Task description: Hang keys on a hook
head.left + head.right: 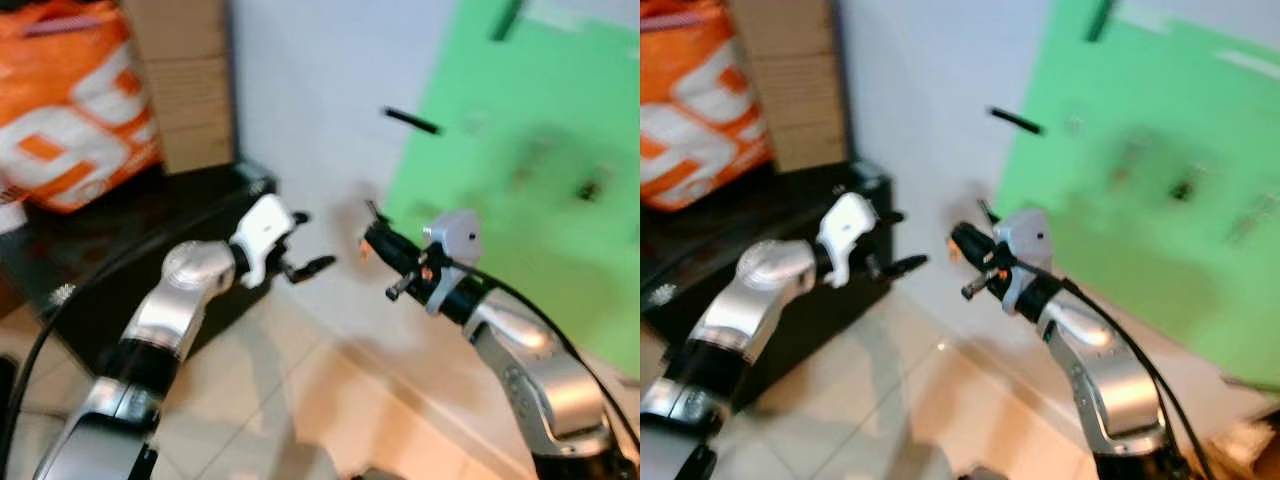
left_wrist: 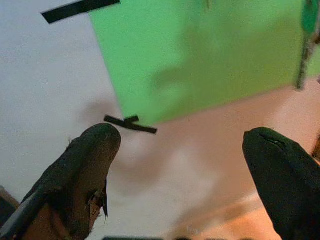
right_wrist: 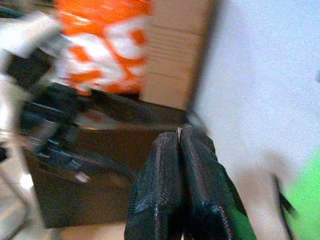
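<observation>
The right pincer (image 1: pixel 372 238) is pressed tight together near the green board (image 1: pixel 540 170); I cannot see any keys in it. The left pincer (image 1: pixel 305 245) is wide apart, holding nothing. The hook is too blurry to find. Next it probably must get closer to the board.

I see glossy floor tiles (image 1: pixel 250 400), a matt green sheet (image 1: pixel 520 180), brushed silver metal arms (image 1: pixel 180 300), and a shiny orange plastic bag (image 1: pixel 70 100)

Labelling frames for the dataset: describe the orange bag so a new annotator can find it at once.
Start at the white wall and go to the robot's left, past the tan cardboard box. The orange bag sits on the black cabinet beside that box, the only bright orange thing, with big white markings.
</observation>
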Tool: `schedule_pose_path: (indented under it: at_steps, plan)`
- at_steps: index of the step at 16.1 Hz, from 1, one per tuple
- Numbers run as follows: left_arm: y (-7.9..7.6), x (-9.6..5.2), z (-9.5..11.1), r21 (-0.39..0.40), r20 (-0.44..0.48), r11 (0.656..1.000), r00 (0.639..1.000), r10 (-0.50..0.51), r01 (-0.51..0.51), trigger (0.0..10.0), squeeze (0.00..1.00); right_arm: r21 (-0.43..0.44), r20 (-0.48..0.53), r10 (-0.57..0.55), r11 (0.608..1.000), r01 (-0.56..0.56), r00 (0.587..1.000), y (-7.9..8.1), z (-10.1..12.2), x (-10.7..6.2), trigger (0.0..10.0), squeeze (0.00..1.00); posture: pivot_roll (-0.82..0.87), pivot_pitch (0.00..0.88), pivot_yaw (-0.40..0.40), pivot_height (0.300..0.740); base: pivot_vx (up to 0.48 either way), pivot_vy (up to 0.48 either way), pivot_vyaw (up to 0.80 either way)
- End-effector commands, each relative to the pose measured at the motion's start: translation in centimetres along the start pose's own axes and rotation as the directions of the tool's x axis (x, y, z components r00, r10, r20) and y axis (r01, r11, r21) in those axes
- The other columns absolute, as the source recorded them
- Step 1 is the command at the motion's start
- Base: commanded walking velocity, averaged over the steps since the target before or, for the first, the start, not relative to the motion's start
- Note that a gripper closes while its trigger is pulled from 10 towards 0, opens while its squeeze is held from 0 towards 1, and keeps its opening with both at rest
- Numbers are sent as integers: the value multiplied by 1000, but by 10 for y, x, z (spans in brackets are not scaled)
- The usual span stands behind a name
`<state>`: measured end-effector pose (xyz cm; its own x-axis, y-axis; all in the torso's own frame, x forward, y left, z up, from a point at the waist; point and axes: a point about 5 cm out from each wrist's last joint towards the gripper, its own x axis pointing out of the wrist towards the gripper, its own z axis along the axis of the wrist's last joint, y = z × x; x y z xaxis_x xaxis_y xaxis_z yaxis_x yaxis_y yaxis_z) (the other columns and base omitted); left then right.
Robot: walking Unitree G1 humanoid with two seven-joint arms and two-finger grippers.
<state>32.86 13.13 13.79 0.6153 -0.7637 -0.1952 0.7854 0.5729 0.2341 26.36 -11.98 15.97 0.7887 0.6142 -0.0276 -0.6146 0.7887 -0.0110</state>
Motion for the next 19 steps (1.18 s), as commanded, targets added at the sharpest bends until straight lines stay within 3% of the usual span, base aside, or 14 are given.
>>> schedule_pose_path:
  at_steps: [1,2,5,6,7,8,9,12,19]
  plan:
    - [6,-8,11,-6,72,993,990,118,-118,10000,0,25,-68,-138,990,140,988,-16,-14,-5,10000,0,5,0,-37,740,0,0,-800]
    - [10,-23,8,-23,81,975,971,224,-223,10000,0,46,-87,-163,985,167,983,-15,-21,-4,10000,0,12,0,-36,740,0,0,-800]
    - [14,-46,5,-58,82,923,919,385,-381,10000,0,116,-141,-262,953,279,955,-18,-37,-3,10000,0,28,0,-37,740,0,0,-533]
    - [16,-53,4,-57,73,894,892,447,-444,10000,0,135,-166,-301,937,323,939,-21,-42,-2,10000,0,33,0,-34,740,0,0,0]
    - [18,-65,1,-32,35,834,834,551,-550,10000,0,174,-195,-362,902,395,912,-24,-50,-1,10000,0,39,0,-32,740,0,0,0]
    - [18,-72,-3,-32,3,796,797,604,-604,10000,0,192,-200,-383,887,420,902,-25,-53,1,10000,0,43,0,-30,740,0,0,0]
    - [16,-77,-8,-50,-20,777,779,627,-627,10000,0,211,-198,-396,876,433,897,-24,-53,4,10000,0,44,0,-29,740,0,0,0]
    - [0,-70,-8,-67,-42,807,810,585,-587,10000,0,111,-191,-448,874,473,873,-28,-52,11,10000,0,55,0,-34,740,0,0,0]
    - [-8,-67,-6,-53,-74,821,822,564,-568,10000,0,141,-117,-515,838,528,849,-36,-36,20,10000,0,34,0,-19,740,346,0,404]
